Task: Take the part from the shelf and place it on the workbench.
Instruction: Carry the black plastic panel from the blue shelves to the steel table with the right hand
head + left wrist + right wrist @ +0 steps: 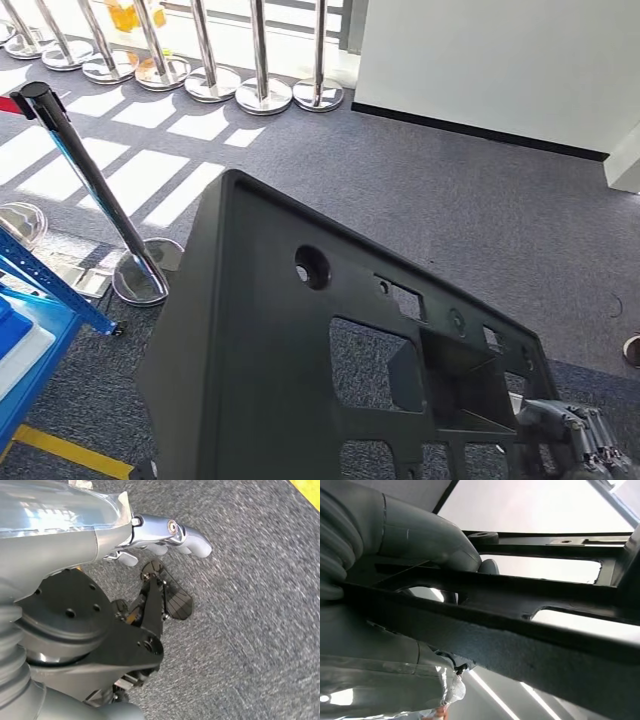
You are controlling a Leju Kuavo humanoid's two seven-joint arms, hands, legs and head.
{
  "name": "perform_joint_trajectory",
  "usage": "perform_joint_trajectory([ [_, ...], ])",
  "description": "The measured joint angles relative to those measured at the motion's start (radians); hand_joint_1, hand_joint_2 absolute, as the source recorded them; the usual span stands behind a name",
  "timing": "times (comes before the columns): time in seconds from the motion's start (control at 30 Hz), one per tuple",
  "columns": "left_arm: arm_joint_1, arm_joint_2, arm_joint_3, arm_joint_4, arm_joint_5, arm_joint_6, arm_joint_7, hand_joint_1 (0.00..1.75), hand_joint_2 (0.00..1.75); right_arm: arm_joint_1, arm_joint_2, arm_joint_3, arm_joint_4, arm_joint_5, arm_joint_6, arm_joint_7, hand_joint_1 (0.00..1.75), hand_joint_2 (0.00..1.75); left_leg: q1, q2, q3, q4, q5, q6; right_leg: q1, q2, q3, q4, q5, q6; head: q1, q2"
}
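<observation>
The right hand (581, 440) grips the large black part (302, 380) by one lower corner, holding it tilted above the grey carpet (468, 210) near a chrome stanchion (98, 190). The left hand (170, 535) hangs with nothing in it (fingers loosely apart). The robot risks the panel twisting from that single off-centre grip, or clipping the stanchion.

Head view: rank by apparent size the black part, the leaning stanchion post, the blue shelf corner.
1. black part, though nearness to the camera inflates it
2. leaning stanchion post
3. blue shelf corner, cut by the frame edge, so its rank against the post is unsure
</observation>
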Motion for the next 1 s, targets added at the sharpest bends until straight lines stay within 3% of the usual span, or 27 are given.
perform_joint_trajectory([
  [0.07, 0.0, 0.0, 0.0, 0.0, 0.0, 0.0, 0.0, 0.0, 1.75, -0.001, 0.0, -0.002, 0.0, 0.008, 0.0, 0.002, 1.75, 1.75, -0.001, 0.017, 0.014, -0.001, -0.01, -0.007, 0.004, -0.032, 0.061, -0.132, 0.065, -0.004, 0.0, 0.0],
  [0.13, 0.0, 0.0, 0.0, 0.0, -0.001, 0.0, 0.0, 0.0, 1.75, -0.001, -0.001, -0.003, -0.001, 0.013, 0.0, 0.004, 1.75, 1.75, -0.004, 0.031, 0.023, -0.005, -0.017, -0.015, 0.015, -0.057, 0.092, -0.2, 0.08, -0.016, -0.001, 0.0],
  [0.2, -0.001, 0.0, 0.0, 0.0, -0.002, 0.0, 0.001, 0.0, 1.75, 0.0, -0.001, -0.005, -0.003, 0.018, 0.0, 0.009, 1.75, 1.75, -0.004, 0.048, 0.032, -0.013, -0.021, -0.026, 0.022, -0.047, 0.093, -0.207, 0.074, -0.029, -0.001, 0.0],
  [0.27, -0.002, -0.001, -0.001, 0.0, -0.002, -0.001, 0.001, 0.0, 1.75, 0.001, -0.002, -0.007, -0.005, 0.021, 0.0, 0.013, 1.75, 1.75, -0.001, 0.039, 0.039, -0.005, -0.035, -0.035, 0.019, -0.027, 0.103, -0.22, 0.077, -0.042, -0.002, 0.0],
  [0.33, 0.0, 0.0, -0.002, 0.0, -0.003, -0.001, 0.001, 0.0, 1.75, -0.003, -0.002, -0.007, -0.007, 0.025, -0.001, 0.014, 1.75, 1.75, -0.001, -0.001, 0.005, 0.073, -0.079, -0.034, 0.014, -0.009, 0.113, -0.232, 0.079, -0.055, -0.004, 0.0],
  [0.4, 0.001, 0.0, -0.002, 0.0, -0.002, -0.002, 0.001, 0.0, 1.75, -0.005, -0.002, -0.005, -0.007, 0.027, -0.001, 0.018, 1.75, 1.75, -0.004, -0.029, -0.071, 0.209, -0.129, -0.031, 0.016, 0.013, 0.117, -0.233, 0.077, -0.063, -0.006, 0.0],
  [0.43, 0.001, 0.0, -0.002, 0.0, -0.002, -0.002, 0.001, 0.0, 1.75, -0.006, -0.003, -0.005, -0.007, 0.028, 0.0, 0.02, 1.75, 1.75, -0.005, -0.034, -0.103, 0.256, -0.135, -0.029, 0.017, 0.026, 0.119, -0.232, 0.075, -0.065, -0.006, 0.0],
  [0.47, 0.0, 0.0, -0.002, 0.0, -0.002, -0.002, 0.001, 0.0, 1.75, -0.006, -0.003, -0.004, -0.006, 0.028, 0.0, 0.023, 1.75, 1.75, -0.006, -0.037, -0.119, 0.266, -0.12, -0.028, 0.018, 0.04, 0.123, -0.232, 0.073, -0.066, -0.006, 0.0],
  [0.53, 0.0, 0.0, -0.002, 0.0, -0.002, -0.002, 0.001, 0.0, 1.75, -0.007, -0.003, -0.003, -0.006, 0.03, 0.0, 0.028, 1.75, 1.75, -0.007, -0.049, -0.098, 0.177, -0.038, -0.022, 0.019, 0.068, 0.133, -0.231, 0.066, -0.063, -0.006, 0.0],
  [0.6, 0.001, 0.001, -0.002, 0.0, -0.003, -0.002, 0.001, 0.0, 1.75, -0.012, -0.005, -0.002, -0.003, 0.032, 0.0, 0.032, 1.75, 1.75, -0.004, -0.089, -0.059, 0.063, 0.024, -0.018, 0.02, 0.094, 0.138, -0.223, 0.058, -0.055, -0.005, 0.0],
  [0.67, 0.0, 0.002, -0.001, 0.0, -0.003, -0.003, 0.001, 0.0, 1.75, -0.018, -0.006, 0.001, -0.001, 0.034, 0.001, 0.035, 1.75, 1.75, -0.004, -0.114, -0.044, 0.02, 0.031, -0.015, 0.018, 0.113, 0.132, -0.217, 0.054, -0.045, -0.005, 0.0],
  [0.73, -0.002, 0.0, -0.001, 0.0, -0.002, -0.003, 0.001, 0.0, 1.75, -0.02, -0.008, 0.002, 0.001, 0.037, 0.001, 0.036, 1.75, 1.75, -0.006, -0.101, -0.038, 0.013, 0.03, -0.008, 0.014, 0.121, 0.128, -0.217, 0.051, -0.035, -0.005, 0.0],
  [0.8, -0.002, -0.001, -0.001, 0.0, -0.002, -0.005, 0.0, 0.0, 1.75, -0.025, -0.01, 0.004, 0.002, 0.042, 0.001, 0.04, 1.75, 1.75, -0.003, -0.081, -0.032, 0.007, 0.029, 0.002, 0.015, 0.081, 0.115, -0.183, 0.027, -0.023, -0.002, 0.0],
  [0.87, -0.001, -0.002, -0.001, 0.0, -0.002, -0.007, -0.001, 0.0, 1.75, -0.034, -0.012, 0.007, 0.004, 0.045, 0.0, 0.045, 1.75, 1.75, -0.002, -0.057, -0.025, 0.004, 0.025, 0.01, 0.013, 0.026, 0.064, -0.077, -0.026, -0.009, 0.001, 0.0],
  [0.93, 0.0, -0.002, -0.001, 0.0, -0.002, -0.008, -0.001, 0.0, 1.75, -0.039, -0.014, 0.011, 0.009, 0.047, 0.0, 0.051, 1.75, 1.75, -0.003, -0.031, -0.021, 0.004, 0.019, 0.012, 0.006, 0.009, 0.002, 0.039, -0.064, 0.0, 0.001, 0.0],
  [0.97, -0.001, -0.002, -0.001, 0.0, -0.002, -0.008, -0.001, 0.0, 1.75, -0.04, -0.016, 0.013, 0.011, 0.048, 0.0, 0.054, 1.75, 1.75, -0.003, -0.02, -0.017, 0.004, 0.015, 0.011, 0.003, 0.006, -0.011, 0.058, -0.059, 0.002, 0.001, 0.0],
  [1.0, -0.001, -0.002, -0.001, 0.0, -0.002, -0.008, -0.001, 0.0, 1.75, -0.04, -0.018, 0.015, 0.013, 0.049, 0.0, 0.057, 1.75, 1.75, -0.003, -0.01, -0.012, 0.004, 0.011, 0.009, 0.002, 0.002, -0.004, 0.036, -0.033, 0.003, 0.001, 0.0],
])
